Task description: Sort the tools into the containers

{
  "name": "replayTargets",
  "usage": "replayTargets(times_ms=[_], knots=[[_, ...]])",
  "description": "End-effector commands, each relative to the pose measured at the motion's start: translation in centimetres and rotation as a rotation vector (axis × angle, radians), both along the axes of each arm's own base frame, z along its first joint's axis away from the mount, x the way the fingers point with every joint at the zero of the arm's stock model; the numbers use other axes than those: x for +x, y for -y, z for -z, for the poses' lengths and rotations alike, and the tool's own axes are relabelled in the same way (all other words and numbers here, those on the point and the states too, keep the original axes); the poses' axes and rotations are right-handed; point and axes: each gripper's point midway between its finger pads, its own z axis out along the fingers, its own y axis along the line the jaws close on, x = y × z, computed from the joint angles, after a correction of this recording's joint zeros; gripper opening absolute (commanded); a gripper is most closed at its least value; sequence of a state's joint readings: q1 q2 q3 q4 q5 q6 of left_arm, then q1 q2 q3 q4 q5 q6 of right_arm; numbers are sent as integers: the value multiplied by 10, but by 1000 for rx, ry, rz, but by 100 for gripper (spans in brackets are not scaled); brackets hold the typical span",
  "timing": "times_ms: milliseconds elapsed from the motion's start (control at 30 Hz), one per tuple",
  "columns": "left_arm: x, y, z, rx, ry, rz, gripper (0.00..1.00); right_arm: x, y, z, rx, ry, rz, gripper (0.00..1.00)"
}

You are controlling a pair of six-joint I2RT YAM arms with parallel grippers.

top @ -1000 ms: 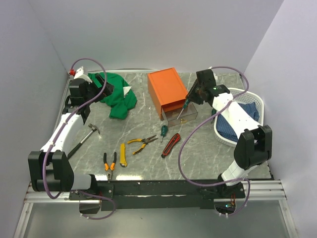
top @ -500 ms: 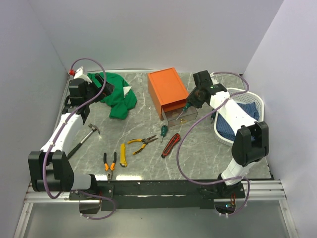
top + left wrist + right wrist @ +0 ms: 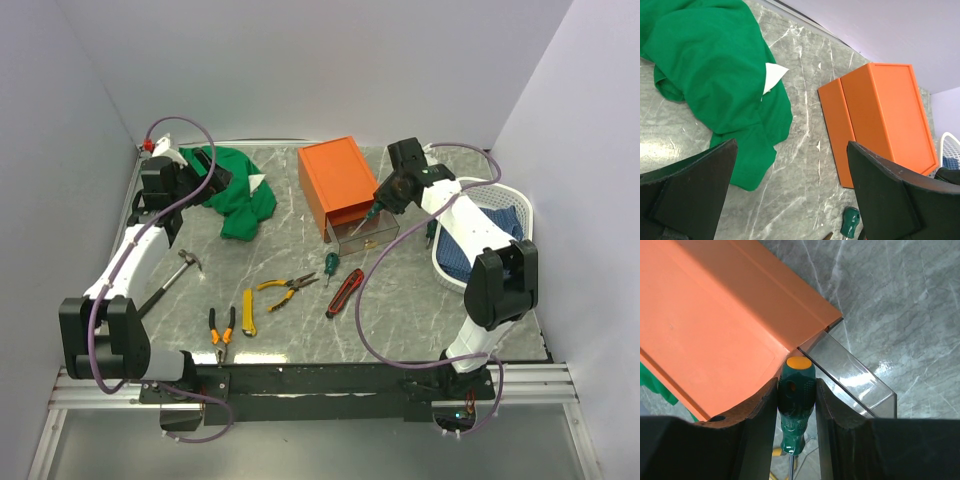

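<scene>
My right gripper (image 3: 796, 386) is shut on a green-handled screwdriver (image 3: 795, 405) with an orange end cap, its shaft pointing down. In the top view the right gripper (image 3: 378, 206) holds this screwdriver (image 3: 369, 219) over the pulled-out clear drawer (image 3: 362, 233) of the orange box (image 3: 338, 178). My left gripper (image 3: 790, 200) is open and empty above the table beside a green cloth (image 3: 705, 65). On the table lie a second green screwdriver (image 3: 329, 265), a red-black knife (image 3: 345, 292), yellow pliers (image 3: 288, 287), a yellow knife (image 3: 248, 311), orange-black pliers (image 3: 221, 329) and a hammer (image 3: 170, 281).
The green cloth (image 3: 232, 190) lies at the back left next to the left gripper (image 3: 205, 180). A white basket (image 3: 497, 190) with blue cloth stands at the right, beside the right arm. Walls close in on three sides.
My right gripper has turned a little, holding the screwdriver over the drawer. The left arm has barely moved.
</scene>
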State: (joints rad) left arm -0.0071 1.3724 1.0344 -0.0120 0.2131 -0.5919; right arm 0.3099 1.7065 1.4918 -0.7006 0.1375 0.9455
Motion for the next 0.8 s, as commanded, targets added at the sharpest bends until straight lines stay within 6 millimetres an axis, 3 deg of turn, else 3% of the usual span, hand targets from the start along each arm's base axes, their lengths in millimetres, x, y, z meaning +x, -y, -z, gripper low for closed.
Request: replayTargets(times_ms=[0,33,133,233,333,433,533,600,667,700,767], knots=[[9,2,-30,-4,80,14,98,11,-6,-15,17,41,14,0],[8,2,-30,-4,80,14,98,10,-8,-16,17,45,2,16],[8,2,-28,-11,77,15,98,8,-11,-23,12,60,-20,51],[9,4,-29,-19,81,19,98,12,-13,-42,9,111,-61,68],[13,8,-32,-23,88,39,98,16,-15,-63,0,166,-118,76],[20,17,-37,-18,102,64,98,19,-10,-85,-54,239,-211,76],[26,27,-38,-3,106,85,98,21,14,-90,-173,264,-227,74],[28,32,-35,-6,98,90,98,21,39,-74,-232,221,-190,72],[29,33,-31,-12,90,88,97,22,63,-59,-295,184,-159,59],[29,35,-30,-18,87,90,97,22,80,-42,-325,143,-132,55],[28,34,-24,-23,75,85,97,25,94,-26,-377,99,-139,56]])
